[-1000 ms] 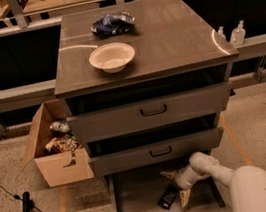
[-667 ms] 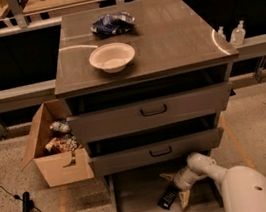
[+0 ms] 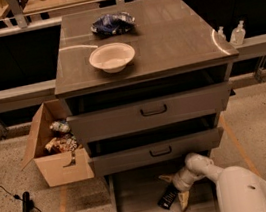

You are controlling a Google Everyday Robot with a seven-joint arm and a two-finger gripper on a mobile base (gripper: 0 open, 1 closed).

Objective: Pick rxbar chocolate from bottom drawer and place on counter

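gripper [image 3: 173,191]: spread wide, inside deep grey bottom drawer [image 3: 134,201]
small flat black rxbar chocolate [image 3: 166,198]: lying at its fingertips
overhead: protruding middle grey drawer [image 3: 126,157]

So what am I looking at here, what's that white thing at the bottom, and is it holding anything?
This one picture looks down on a grey drawer cabinet from the front; where the camera sits is not known. The white shape at lower right is a robot's arm, ending in a gripper with two fingers. It reaches into the pulled-out bottom drawer, fingers spread open beside a small black rxbar chocolate, gripping nothing. On the counter sit a white bowl and a blue-and-white snack bag. A cardboard box stands left of the cabinet.
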